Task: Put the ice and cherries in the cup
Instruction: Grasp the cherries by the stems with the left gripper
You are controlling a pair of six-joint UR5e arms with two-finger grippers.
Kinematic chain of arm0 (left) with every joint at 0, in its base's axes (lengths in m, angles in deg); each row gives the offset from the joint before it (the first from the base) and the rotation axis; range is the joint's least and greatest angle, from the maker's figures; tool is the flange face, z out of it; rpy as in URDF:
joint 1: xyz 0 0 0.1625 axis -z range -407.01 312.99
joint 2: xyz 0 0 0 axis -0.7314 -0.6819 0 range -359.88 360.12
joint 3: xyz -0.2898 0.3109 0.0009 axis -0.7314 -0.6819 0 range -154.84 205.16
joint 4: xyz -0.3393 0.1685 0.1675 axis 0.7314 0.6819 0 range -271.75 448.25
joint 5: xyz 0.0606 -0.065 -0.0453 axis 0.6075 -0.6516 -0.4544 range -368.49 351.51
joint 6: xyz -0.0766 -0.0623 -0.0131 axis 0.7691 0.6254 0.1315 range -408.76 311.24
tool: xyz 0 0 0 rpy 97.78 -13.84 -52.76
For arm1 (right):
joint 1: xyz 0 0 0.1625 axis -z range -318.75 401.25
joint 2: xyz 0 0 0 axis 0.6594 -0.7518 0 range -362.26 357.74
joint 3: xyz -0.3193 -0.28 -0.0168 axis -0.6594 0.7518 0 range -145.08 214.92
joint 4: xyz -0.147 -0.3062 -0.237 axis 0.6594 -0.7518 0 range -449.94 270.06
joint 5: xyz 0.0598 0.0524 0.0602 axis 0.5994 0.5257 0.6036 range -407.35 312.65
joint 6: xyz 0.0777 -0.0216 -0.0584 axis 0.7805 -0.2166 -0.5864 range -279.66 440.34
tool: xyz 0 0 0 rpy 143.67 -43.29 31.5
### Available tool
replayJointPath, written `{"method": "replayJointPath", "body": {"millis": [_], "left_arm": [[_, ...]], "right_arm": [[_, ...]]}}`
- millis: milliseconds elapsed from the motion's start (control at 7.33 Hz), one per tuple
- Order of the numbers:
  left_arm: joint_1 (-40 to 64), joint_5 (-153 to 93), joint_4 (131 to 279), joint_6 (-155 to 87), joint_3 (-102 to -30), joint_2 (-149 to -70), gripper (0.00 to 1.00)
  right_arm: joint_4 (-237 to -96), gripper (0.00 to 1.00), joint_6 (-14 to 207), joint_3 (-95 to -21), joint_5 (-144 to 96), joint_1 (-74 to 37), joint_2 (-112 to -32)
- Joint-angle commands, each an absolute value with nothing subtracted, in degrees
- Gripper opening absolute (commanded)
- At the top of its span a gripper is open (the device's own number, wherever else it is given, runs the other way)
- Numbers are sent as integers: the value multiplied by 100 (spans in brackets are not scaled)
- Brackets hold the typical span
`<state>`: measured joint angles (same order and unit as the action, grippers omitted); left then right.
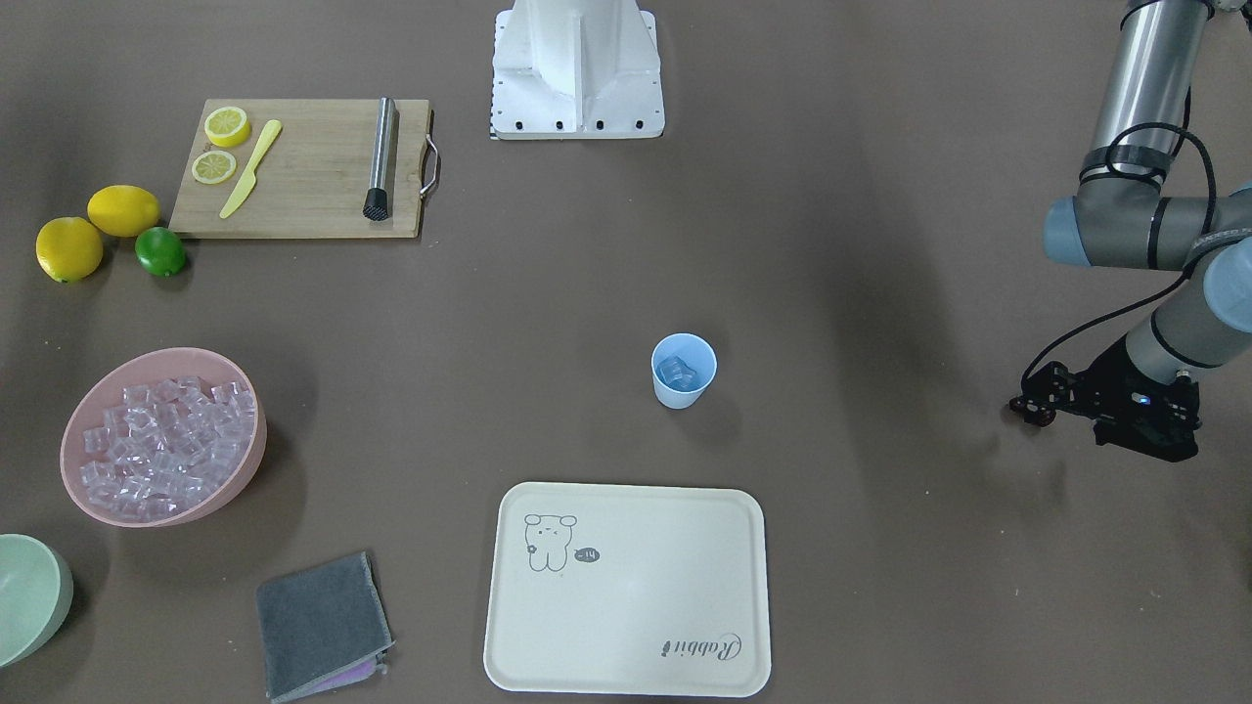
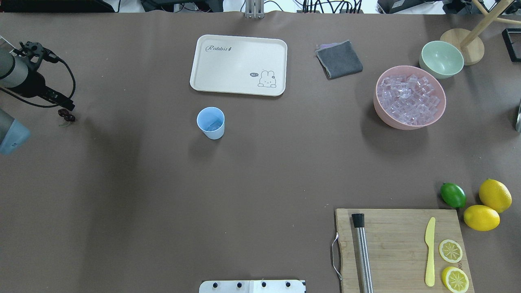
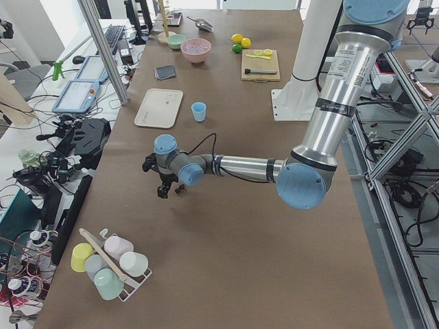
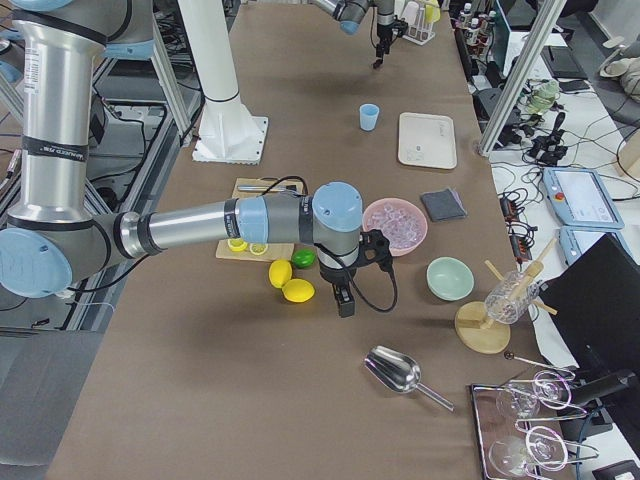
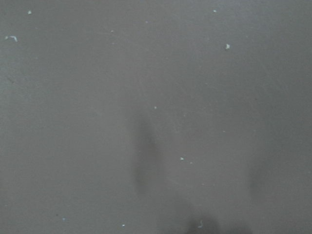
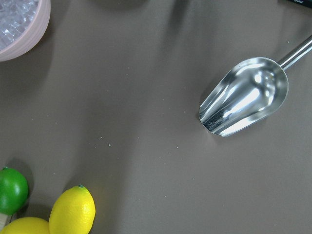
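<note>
Cup [image 1: 682, 394], ice [image 1: 161, 445] and cherries [image 2: 66, 116] are all on your big brown table [image 1: 880, 244]. The left arm [image 1: 1144, 225] reaches low over the table's end on its own side. The left gripper [image 1: 1032, 396] is right at the cherries. Its fingers are spread wide and do not pinch them.

The right arm [image 4: 190, 228] is at the other end. The right gripper [image 4: 343, 298] points down, just beside the lemons [image 4: 290, 282]. You see it only from the side, but it is spread wide.

The wooden board [image 1: 303, 186] lies near the robot. The white tray [image 1: 636, 606] lies at the far edge. The pink bowl [image 1: 245, 479] is full of ice. A green bowl [image 1: 39, 596] sits near it, and a grey cloth [image 1: 318, 621] lies between the pink bowl and the tray.

A shiny scoop [image 6: 246, 100] lies on the table past the lemons. The cup stands up straight near the middle, close to the tray and well apart from the pink bowl. A few cubes are inside it.

The cherries are two tiny dark red balls, well apart from the cup.
</note>
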<state>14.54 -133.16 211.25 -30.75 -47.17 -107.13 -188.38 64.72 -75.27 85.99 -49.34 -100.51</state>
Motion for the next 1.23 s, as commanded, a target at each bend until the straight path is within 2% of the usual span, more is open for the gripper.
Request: {"method": "replayJointPath", "body": {"millis": [0, 545, 682, 818, 955, 1091], "left_arm": [[1425, -13320, 21182, -3074, -4744, -10702, 83], [1250, -13320, 21692, -2900, -4804, -10377, 78], [1241, -13320, 21692, -2655, -4849, -10377, 69], [1241, -13320, 21701, -2635, -4849, -10368, 50], [1241, -13329, 21692, -2635, -4858, -10368, 38], [1232, -13320, 21692, -2617, -4858, -10368, 32]], "right_arm": [[-18838, 100, 6479, -7538, 8598, -4910, -10052], [-18838, 100, 6479, -7547, 8606, -4884, -10035], [-18838, 100, 6479, -7547, 8606, -4866, -10018], [-18838, 100, 6479, -7547, 8606, -4857, -10000], [-18847, 100, 6479, -7556, 8606, -4857, -10000], [-18847, 100, 6479, -7556, 8615, -4848, -10000]]}}
